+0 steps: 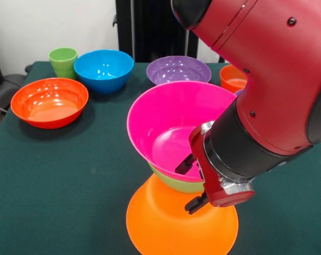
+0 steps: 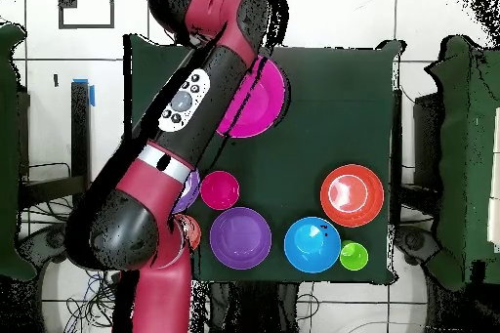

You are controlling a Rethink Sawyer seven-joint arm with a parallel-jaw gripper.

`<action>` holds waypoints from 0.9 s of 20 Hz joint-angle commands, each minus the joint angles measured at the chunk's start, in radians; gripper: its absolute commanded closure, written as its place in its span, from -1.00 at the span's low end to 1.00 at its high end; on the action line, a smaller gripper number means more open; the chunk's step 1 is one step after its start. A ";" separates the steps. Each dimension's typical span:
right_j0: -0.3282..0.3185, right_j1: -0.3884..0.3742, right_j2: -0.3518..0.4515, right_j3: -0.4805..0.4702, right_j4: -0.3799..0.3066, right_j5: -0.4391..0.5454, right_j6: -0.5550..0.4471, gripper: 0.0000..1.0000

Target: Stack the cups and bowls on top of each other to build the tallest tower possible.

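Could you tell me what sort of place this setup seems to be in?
Probably a robotics lab or test room. A red and black robot arm works over a table covered in dark green cloth, set with bright plastic bowls like the pink bowl, and the overhead view shows a pale tiled floor with cables.

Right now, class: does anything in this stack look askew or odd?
Yes. The pink bowl sits tilted on the green bowl over the upturned orange bowl, with the gripper straddling its rim.
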 commanded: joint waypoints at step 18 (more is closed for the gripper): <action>-0.048 -0.029 0.072 -0.116 0.021 -0.073 0.289 -1.00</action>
